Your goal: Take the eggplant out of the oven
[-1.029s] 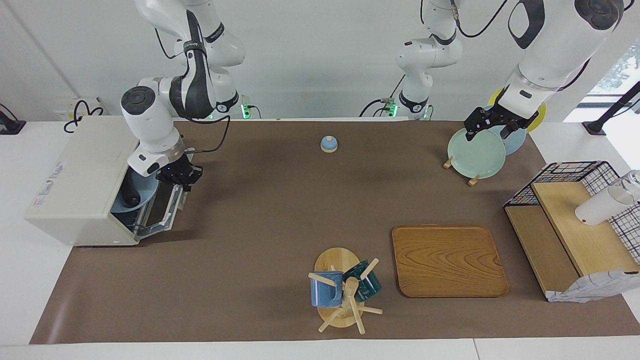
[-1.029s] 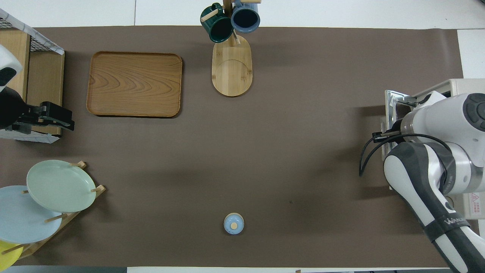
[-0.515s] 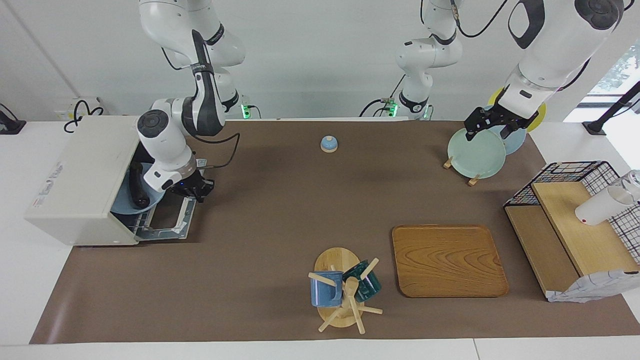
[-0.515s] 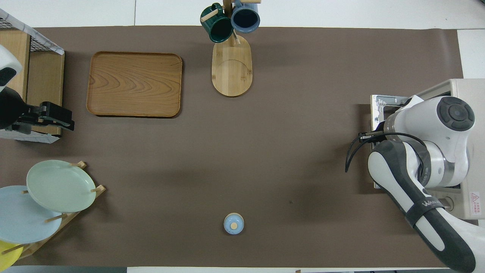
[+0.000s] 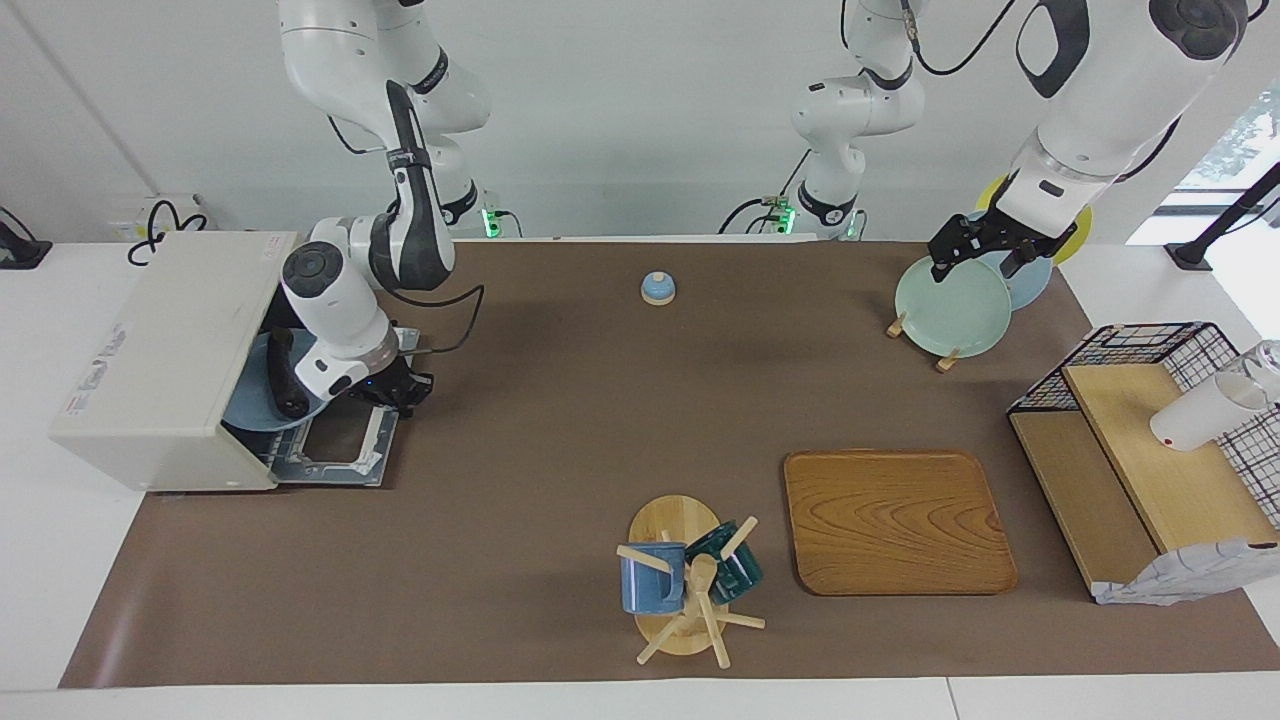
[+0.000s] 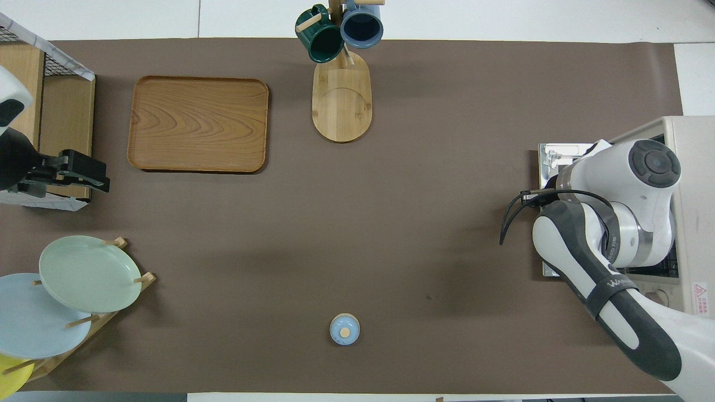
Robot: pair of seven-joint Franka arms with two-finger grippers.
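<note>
Because the eggplant [image 5: 283,372] lies on a pale blue plate [image 5: 243,412] inside the oven [image 5: 170,345], at the right arm's end of the table, I must reach in low under the roof. I judge it light, firm with a little give, and its skin smooth and slippery. So I would take it across the thick middle, not at the thin stem, and squeeze gently.

My right gripper [image 5: 398,393] is clenched at the outer edge of the folded-down door [image 5: 335,447]; I cannot see if the handle is between the fingers. This door and my own wrist stand before the opening.

My left gripper [image 5: 985,255] waits released high beside the wooden shelf. The small blue lid [image 5: 657,288], the wooden tray [image 5: 897,520] and the mug stand [image 5: 680,575] are well apart.
</note>
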